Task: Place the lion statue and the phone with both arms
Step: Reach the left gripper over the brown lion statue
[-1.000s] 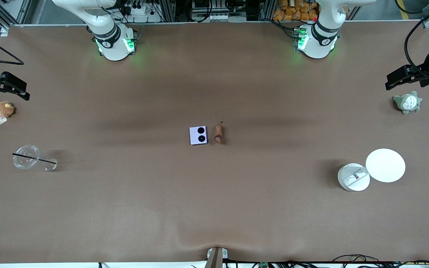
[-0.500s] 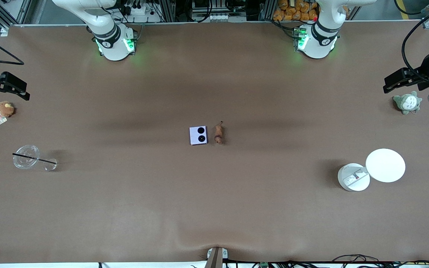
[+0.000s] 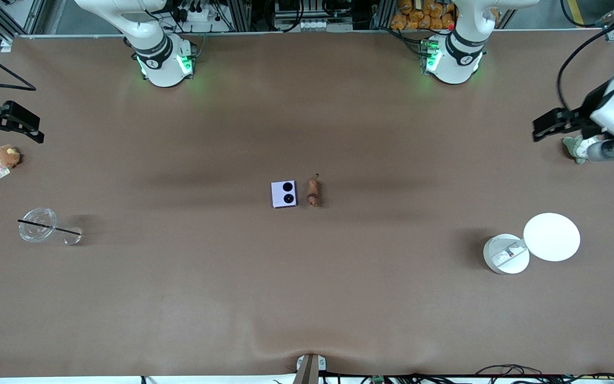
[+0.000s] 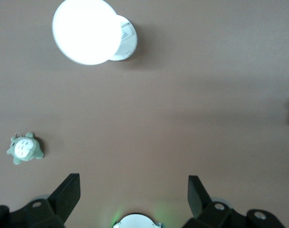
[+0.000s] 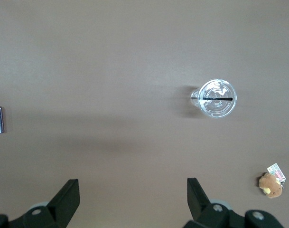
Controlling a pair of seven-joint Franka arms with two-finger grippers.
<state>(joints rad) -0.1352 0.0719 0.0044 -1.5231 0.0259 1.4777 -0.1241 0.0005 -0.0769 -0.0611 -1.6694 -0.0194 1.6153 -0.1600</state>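
Brown table (image 3: 179, 298) (phone (image 3: 284, 193), lion statue (image 3: 313, 192))

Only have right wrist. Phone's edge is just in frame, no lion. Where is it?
Observer: The lion lies on the table beside the phone, toward the left arm's end, not touching it.
Operator: Other arm holding anything?
Observer: No. The left gripper is open and empty, over the table by a grey-green plush.
Operator: Anything else at that end?
Observer: A white disc and a white tub, edges overlapping in view, nearer the front camera than the plush.
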